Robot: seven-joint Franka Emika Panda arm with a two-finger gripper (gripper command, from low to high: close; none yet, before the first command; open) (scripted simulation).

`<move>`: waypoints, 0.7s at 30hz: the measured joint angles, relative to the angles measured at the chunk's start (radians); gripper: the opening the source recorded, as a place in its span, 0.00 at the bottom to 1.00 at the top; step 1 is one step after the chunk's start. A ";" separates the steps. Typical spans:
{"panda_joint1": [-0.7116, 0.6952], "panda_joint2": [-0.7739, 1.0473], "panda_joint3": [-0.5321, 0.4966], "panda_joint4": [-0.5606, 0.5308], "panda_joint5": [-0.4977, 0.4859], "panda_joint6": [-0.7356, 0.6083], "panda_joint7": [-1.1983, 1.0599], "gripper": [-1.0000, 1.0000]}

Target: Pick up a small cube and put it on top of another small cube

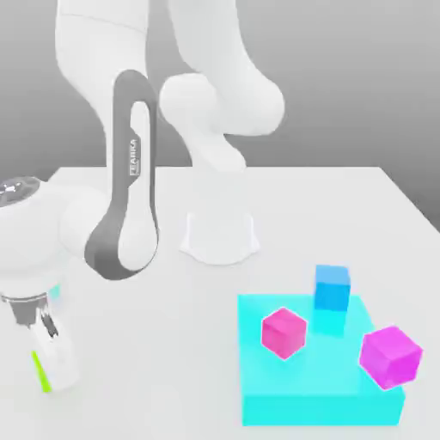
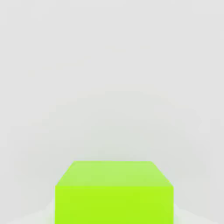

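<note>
The small lime-green cube [image 1: 39,369] rests on the white table at the exterior view's lower left, mostly hidden behind my white fingers [image 1: 58,361]. My gripper [image 1: 47,365] is down at the tabletop and shut on this cube. In the hand view the green cube [image 2: 113,192] sits very close, with plain matte faces. The other small cube, sky-blue [image 1: 332,288], stands on the far edge of a large flat cyan block [image 1: 318,387] at the exterior view's right, far from my gripper.
Two magenta cubes [image 1: 284,333] [image 1: 390,356] sit on the cyan block, one near the blue cube and one at the right edge. My arm's white base [image 1: 219,236] stands mid-table. The table runs on below my gripper to the picture's bottom.
</note>
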 joint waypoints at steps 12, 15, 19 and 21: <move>0.367 -0.436 0.236 -0.208 0.001 -0.217 -0.273 0.00; 0.466 -0.544 0.300 -0.265 0.016 -0.266 -0.364 0.00; 0.617 -0.685 0.378 -0.341 0.032 -0.331 -0.481 0.00; 0.696 -0.754 0.414 -0.379 0.036 -0.362 -0.537 0.00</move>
